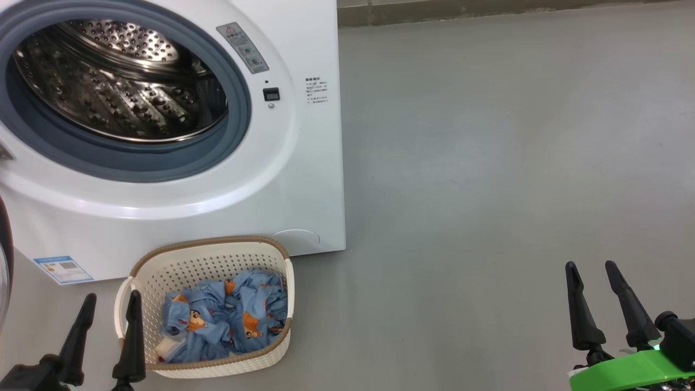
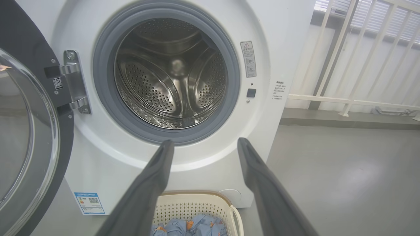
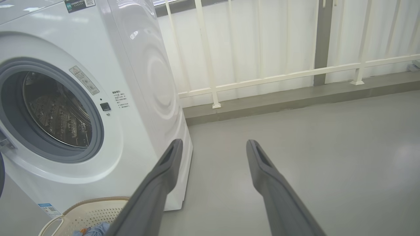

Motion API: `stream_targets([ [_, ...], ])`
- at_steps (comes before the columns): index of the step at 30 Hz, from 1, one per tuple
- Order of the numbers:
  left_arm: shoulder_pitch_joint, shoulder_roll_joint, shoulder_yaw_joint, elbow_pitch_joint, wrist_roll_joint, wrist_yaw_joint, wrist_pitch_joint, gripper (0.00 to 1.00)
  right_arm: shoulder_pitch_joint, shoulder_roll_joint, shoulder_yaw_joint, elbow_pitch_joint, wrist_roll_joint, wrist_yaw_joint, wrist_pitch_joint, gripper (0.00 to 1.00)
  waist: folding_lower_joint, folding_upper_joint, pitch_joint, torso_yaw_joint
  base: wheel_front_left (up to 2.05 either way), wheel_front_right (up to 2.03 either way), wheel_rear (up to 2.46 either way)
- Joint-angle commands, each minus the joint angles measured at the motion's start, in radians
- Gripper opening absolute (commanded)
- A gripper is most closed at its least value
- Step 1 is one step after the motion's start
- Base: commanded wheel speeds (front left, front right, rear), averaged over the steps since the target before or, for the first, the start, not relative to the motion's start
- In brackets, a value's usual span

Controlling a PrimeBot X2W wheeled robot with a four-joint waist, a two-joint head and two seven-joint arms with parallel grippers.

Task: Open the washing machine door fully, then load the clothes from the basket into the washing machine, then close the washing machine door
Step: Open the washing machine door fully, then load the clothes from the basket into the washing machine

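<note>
Hanging wide open on its hinge: washing machine door point(image 2: 23, 137), swung out to the left of the washing machine point(image 1: 304, 179). Drum point(image 1: 119, 81) is exposed, perforated steel inside the grey-blue ring. Basket point(image 1: 212, 242) sits on the floor point(image 1: 488, 190) just in front of the machine, below the opening; can't tell if it touches the front panel. Clothes point(image 1: 228, 320) lie crumpled inside the basket. Left claw point(image 1: 112, 296) is spread open and holds nothing; it hovers at the basket's left handle, contact unclear. Right claw point(image 1: 591, 264) is also spread open and holds nothing, well apart to the right over the floor.
</note>
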Motion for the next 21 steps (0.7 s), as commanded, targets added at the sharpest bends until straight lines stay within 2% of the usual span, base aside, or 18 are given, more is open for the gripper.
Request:
stream_targets([
  [1, -0.020, 0.018, 0.035, -0.027, -0.009, 0.002, -0.006, 1.00, -0.010, -0.018, 0.016, -0.022, -0.003, 0.006, -0.009, 1.00, 0.0001, -0.0001, -0.001, 0.000, 0.00, 0.00, 0.00],
  [12, -0.018, 0.028, 0.000, -0.021, -0.040, 0.002, -0.006, 1.00, -0.005, -0.020, 0.020, -0.023, -0.004, 0.006, -0.009, 1.00, 0.0001, -0.0001, -0.008, 0.009, 0.02, -0.06, 0.04],
  [21, -0.018, 0.034, -0.013, -0.021, -0.052, 0.002, -0.006, 1.00, -0.002, -0.021, 0.023, -0.025, -0.006, 0.006, -0.009, 1.00, 0.0001, -0.0001, -0.012, 0.009, 0.48, -1.27, 0.79],
])
